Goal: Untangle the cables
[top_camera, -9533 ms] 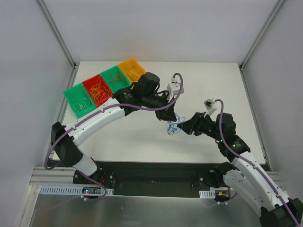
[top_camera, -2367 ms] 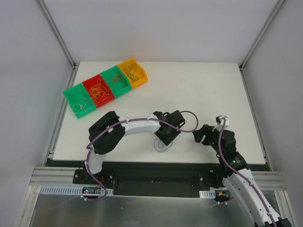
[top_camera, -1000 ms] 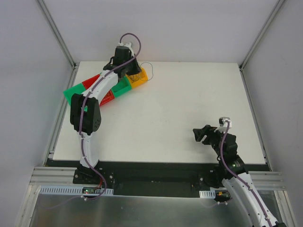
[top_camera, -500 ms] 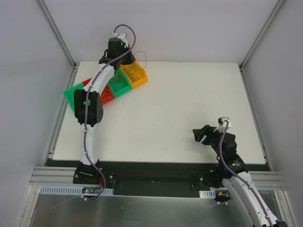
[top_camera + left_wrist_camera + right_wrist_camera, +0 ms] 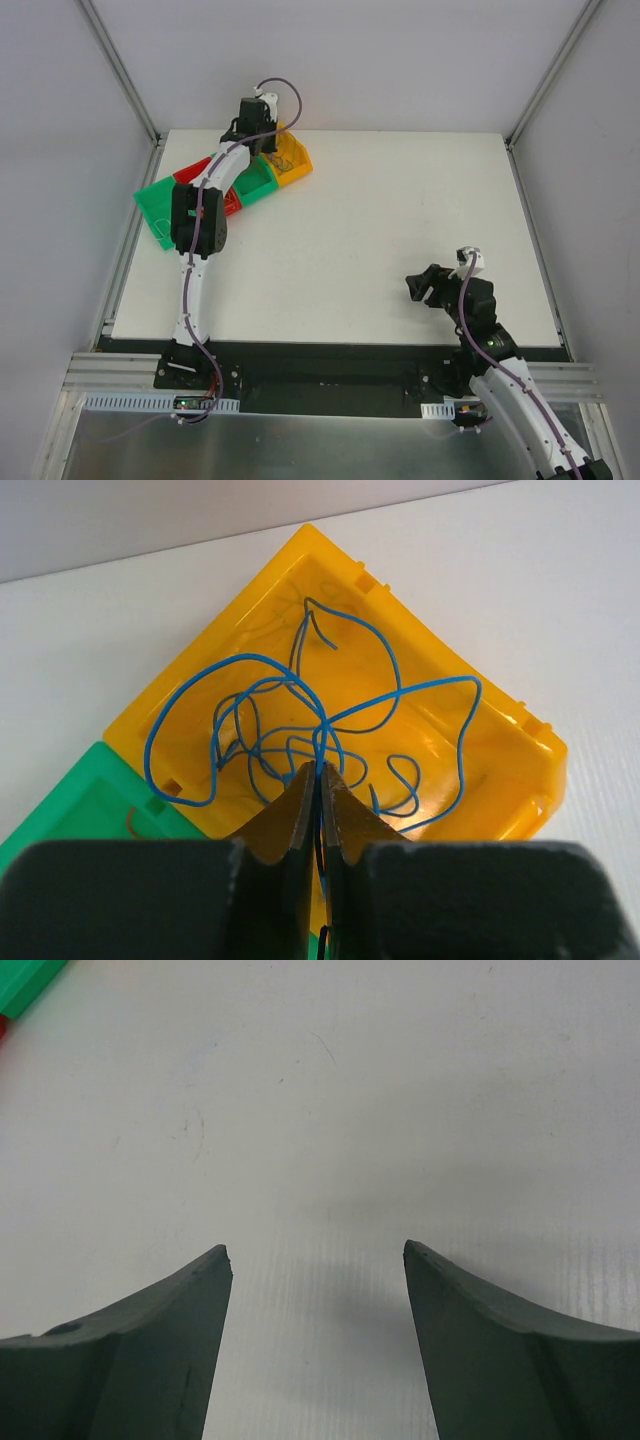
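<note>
Cables (image 5: 300,730), a blue bunch, are pinched in the left hand (image 5: 318,778) right over the yellow bin (image 5: 500,750), probably to be dropped in; the right hand (image 5: 315,1255) is parked wide apart over the counter (image 5: 420,1070), out of the way

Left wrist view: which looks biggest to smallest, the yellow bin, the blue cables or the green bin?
1. yellow bin, largest.
2. blue cables, spread within its outline, though nearer the camera.
3. green bin, only a corner in view.
</note>
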`<state>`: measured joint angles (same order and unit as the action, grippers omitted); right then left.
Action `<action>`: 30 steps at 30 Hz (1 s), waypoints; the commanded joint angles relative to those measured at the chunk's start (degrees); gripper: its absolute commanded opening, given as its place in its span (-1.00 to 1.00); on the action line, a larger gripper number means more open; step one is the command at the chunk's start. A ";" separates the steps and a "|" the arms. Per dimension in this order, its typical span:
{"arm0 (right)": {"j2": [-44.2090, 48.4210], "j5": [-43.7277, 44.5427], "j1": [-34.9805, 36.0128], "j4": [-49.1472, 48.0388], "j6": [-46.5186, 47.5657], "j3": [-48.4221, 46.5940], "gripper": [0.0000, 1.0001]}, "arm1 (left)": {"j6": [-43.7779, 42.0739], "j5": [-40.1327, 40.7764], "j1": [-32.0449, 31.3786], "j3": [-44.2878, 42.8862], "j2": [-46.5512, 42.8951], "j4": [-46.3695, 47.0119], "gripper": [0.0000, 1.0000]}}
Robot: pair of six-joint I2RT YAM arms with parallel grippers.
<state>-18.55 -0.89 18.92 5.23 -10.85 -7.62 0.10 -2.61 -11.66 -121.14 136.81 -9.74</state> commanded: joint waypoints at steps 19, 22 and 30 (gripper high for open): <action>-1.32 0.18 -0.29 -3.56 0.83 -1.44 0.45 | 10.34 -3.96 -1.52 4.58 -15.50 -2.13 0.39; -1.32 0.53 -0.28 -3.48 0.66 -1.43 0.46 | 16.49 -10.64 -1.87 11.25 -23.32 -2.13 0.53; 0.87 -0.52 -0.20 -2.51 1.18 -1.35 0.72 | 16.61 -19.61 -7.84 41.39 -51.70 -1.34 0.77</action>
<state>-19.49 -0.86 18.92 4.51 -10.66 -7.62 15.88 -15.49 -15.77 -91.96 98.19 -10.90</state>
